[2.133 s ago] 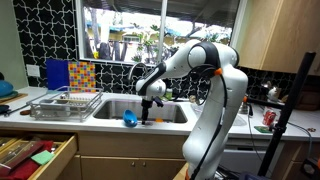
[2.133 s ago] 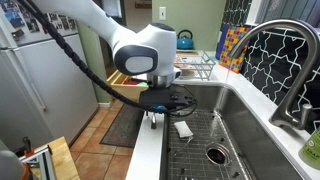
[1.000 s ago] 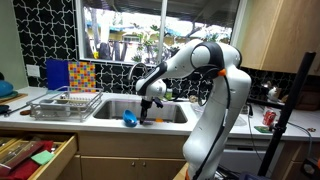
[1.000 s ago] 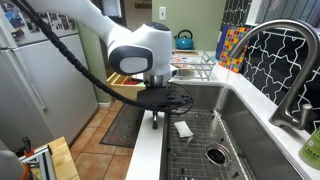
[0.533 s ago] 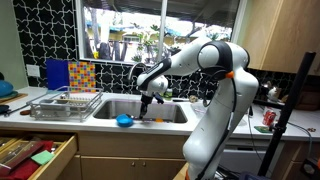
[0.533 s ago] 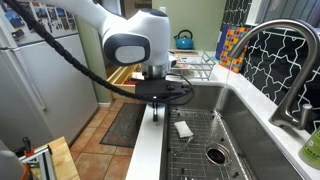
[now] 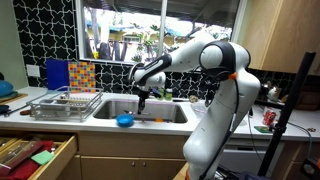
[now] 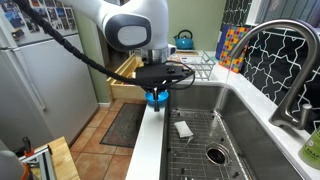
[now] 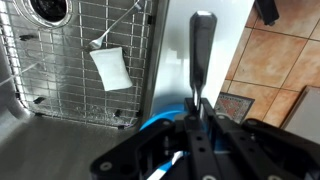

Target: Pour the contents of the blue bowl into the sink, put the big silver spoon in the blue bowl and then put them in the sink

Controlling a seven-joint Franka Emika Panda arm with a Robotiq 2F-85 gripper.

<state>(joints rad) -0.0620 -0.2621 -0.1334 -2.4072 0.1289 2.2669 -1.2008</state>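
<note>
My gripper (image 9: 193, 108) is shut on the big silver spoon (image 9: 200, 50), whose long metal body sticks out past the fingers over the counter's front edge. The blue bowl (image 9: 160, 126) sits just beside the gripper on the narrow counter strip in front of the sink (image 9: 60, 120). In the first exterior view the gripper (image 7: 143, 97) (image 8: 156, 87) hangs just right of the bowl (image 7: 124, 120) (image 8: 156, 98), with the spoon (image 7: 143, 109) held about level. The sink (image 8: 225, 105) holds a wire grid and a small white scrap (image 8: 183, 129). What the bowl contains cannot be made out.
A wire dish rack (image 7: 65, 103) stands on the counter beside the sink, with a colourful board (image 7: 80, 75) behind it. The faucet (image 8: 285, 60) arches over the basin's far side. An open drawer (image 7: 35, 155) juts out below the counter. A red can (image 7: 267, 118) stands beyond the arm.
The gripper has risen from the counter edge with the spoon held in it and shifted slightly toward the bowl. The blue bowl now shows beside it.
</note>
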